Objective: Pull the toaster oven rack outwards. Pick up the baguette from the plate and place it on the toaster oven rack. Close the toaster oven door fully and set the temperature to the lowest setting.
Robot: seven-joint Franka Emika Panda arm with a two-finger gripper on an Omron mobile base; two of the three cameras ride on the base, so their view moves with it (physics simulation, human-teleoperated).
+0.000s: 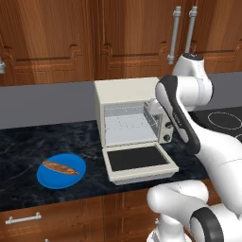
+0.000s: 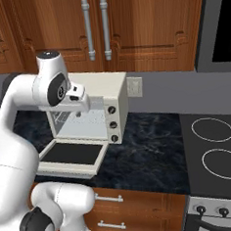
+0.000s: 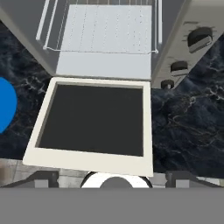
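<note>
Access explains the layout: the toaster oven door [image 1: 138,160] lies dropped flat toward the near counter edge, baring the toaster oven rack [image 3: 103,27], which sits inside the toaster oven [image 1: 124,92], not yet drawn out. Left of it, well apart, the baguette [image 1: 60,167] rests on the blue plate [image 1: 75,177]. Hovering before the cavity, the gripper [image 2: 79,104] has its jaws apart and empty, judging by two dark tips widely spaced in the hand view. The arm hides part of the knobs [image 2: 112,123].

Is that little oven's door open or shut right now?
Open. The toaster oven door lies flat on the counter, dark glass facing up, and the toaster oven rack shows inside the pale cavity.
</note>
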